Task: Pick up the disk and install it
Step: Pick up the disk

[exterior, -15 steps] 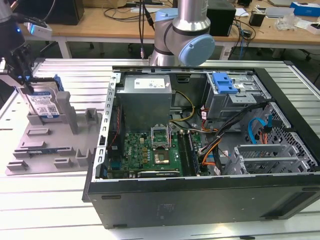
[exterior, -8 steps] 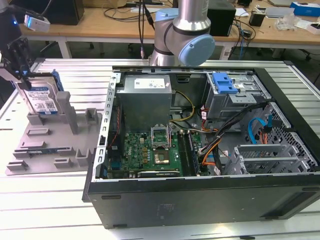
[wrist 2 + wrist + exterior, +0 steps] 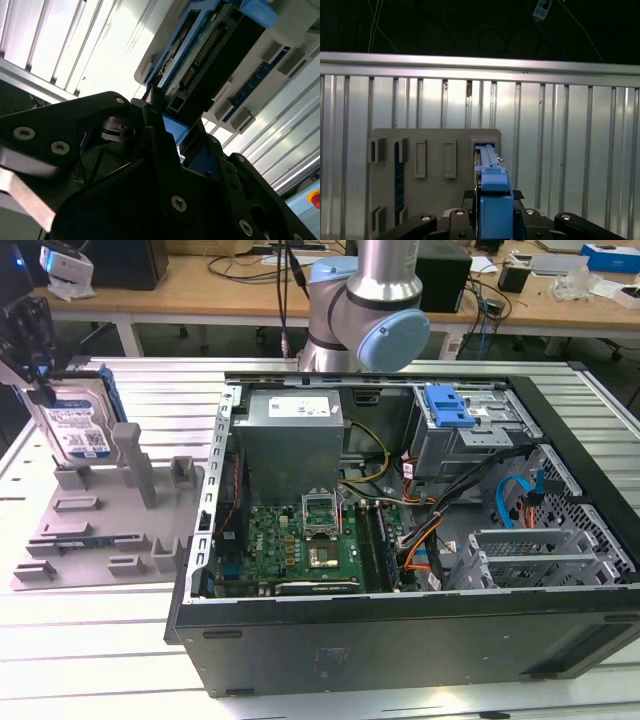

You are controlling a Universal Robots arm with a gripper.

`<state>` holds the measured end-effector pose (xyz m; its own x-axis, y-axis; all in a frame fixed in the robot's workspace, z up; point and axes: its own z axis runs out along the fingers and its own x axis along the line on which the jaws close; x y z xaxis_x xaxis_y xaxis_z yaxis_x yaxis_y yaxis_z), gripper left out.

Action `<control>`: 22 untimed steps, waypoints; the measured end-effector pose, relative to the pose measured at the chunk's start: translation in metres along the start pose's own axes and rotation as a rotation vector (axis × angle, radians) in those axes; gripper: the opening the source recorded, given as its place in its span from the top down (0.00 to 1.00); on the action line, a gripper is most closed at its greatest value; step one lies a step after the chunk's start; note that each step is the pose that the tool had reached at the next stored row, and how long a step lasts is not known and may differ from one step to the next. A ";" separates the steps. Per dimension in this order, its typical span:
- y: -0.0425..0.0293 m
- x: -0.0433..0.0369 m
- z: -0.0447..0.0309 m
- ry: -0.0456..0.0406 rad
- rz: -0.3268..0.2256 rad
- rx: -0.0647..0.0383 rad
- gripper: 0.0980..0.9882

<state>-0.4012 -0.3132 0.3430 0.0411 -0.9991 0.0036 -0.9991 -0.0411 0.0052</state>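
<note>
Surface: ribbed metal counter (image 3: 110, 660) carrying a grey fixture (image 3: 110, 540) and an open computer case (image 3: 400, 630).
Orientation: the disk (image 3: 75, 425) stands on edge at the fixture, label facing the exterior camera; long axis unclear.
Grasp: pincer (image 3: 493, 197) above, clenched on the disk's blue top edge.
Case contents: circuit board (image 3: 300, 540), cables (image 3: 480, 485), drive cage (image 3: 470, 435).

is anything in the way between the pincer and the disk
Nothing visible does. The pincer is right at the upper edge of the disk, which stands upright in the grey fixture at the exterior view's left. In the first wrist view the disk's blue frame runs straight into the pincer with nothing between.
</note>
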 end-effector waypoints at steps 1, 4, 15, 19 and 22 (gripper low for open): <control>0.0000 0.0000 -0.0036 0.0001 0.000 0.001 0.69; 0.0001 0.0000 -0.0122 0.0001 0.000 0.002 0.69; 0.0002 0.0002 -0.0508 0.0003 0.000 0.008 0.69; 0.0001 0.0002 -0.0617 0.0004 0.000 0.010 0.69; -0.0001 0.0002 -0.0731 0.0005 0.000 0.011 0.69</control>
<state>-0.4008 -0.3131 0.4161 0.0410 -0.9992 0.0041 -0.9991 -0.0410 -0.0062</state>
